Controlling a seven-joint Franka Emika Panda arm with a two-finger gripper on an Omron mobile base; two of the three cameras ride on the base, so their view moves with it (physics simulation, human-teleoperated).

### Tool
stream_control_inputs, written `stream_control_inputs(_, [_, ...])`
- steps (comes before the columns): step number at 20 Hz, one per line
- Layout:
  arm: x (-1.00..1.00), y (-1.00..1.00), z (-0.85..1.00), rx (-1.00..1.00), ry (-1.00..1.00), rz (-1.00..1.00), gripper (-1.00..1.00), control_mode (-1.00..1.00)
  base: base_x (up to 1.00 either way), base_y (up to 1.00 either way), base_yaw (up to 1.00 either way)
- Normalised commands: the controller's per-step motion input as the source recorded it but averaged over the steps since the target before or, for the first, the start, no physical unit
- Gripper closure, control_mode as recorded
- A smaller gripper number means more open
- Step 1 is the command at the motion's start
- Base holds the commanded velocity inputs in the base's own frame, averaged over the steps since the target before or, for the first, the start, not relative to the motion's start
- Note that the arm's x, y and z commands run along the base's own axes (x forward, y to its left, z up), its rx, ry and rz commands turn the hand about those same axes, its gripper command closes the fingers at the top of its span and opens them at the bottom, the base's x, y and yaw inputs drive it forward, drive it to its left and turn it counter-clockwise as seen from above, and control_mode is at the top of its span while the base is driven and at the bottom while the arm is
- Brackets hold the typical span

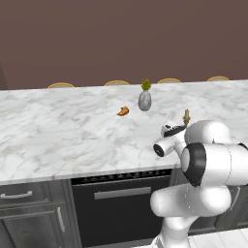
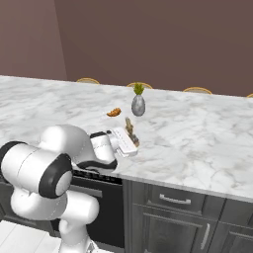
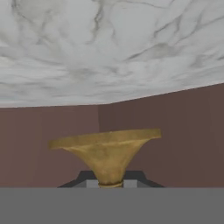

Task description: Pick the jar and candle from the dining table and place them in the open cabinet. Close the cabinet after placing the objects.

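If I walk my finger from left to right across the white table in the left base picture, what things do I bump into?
croissant → vase with its green sprig → candle, held by the robot's gripper

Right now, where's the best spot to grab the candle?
Probably the candle by its thin neck, where the gold holder tapers, pinched from two opposite sides; the flared part looks too wide. The gripper is shut right there.

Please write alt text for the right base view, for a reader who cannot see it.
The gripper is shut on the candle just above the white marble dining table. Farther back stand a grey vase and a croissant.
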Motion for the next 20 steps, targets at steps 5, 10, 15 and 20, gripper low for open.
stream_control_inputs(5, [-0.4,-0.03,0.55,0.0,0.0,-0.03,1.0,-1.0,0.0,0.0,0.0])
stream_control_inputs(10, [-0.43,-0.04,0.53,0.02,0.01,-0.03,1.0,-1.0,0.0,0.0,0.0])
stream_control_inputs(15, [-0.42,0.0,0.48,0.0,0.0,-0.03,1.0,-1.0,0.0,0.0,0.0])
stream_control_inputs(20, [-0.43,0.0,0.42,0.0,0.0,-0.04,1.0,-1.0,0.0,0.0,0.0])
